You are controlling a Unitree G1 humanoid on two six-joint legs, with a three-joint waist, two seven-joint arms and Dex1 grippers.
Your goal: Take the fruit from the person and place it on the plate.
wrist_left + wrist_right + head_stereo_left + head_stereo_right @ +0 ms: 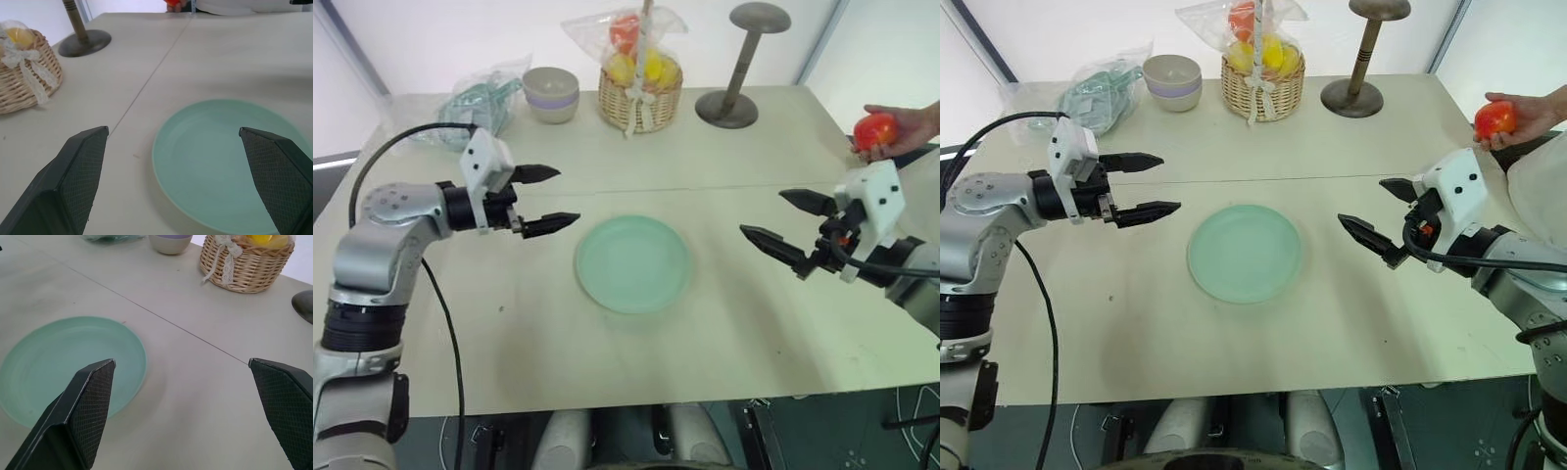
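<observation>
Fruit (pixel 875 129) sits in the person's hand (pixel 901 127) beyond the pale table (pixel 724 323); both end effectors gape empty beside the plate (pixel 632 263)

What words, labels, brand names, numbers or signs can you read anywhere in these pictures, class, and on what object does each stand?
None: no readable text stands on anything here.
The plate, the wicker basket, the small bowl and the stand are plain.
The left gripper and right gripper casings show small dark dots, no letters.
The fruit in the person's hand carries no visible sticker.

Red fruit (pixel 875 129); mint-green plate (pixel 632 262); tan wicker basket (pixel 640 102).
</observation>
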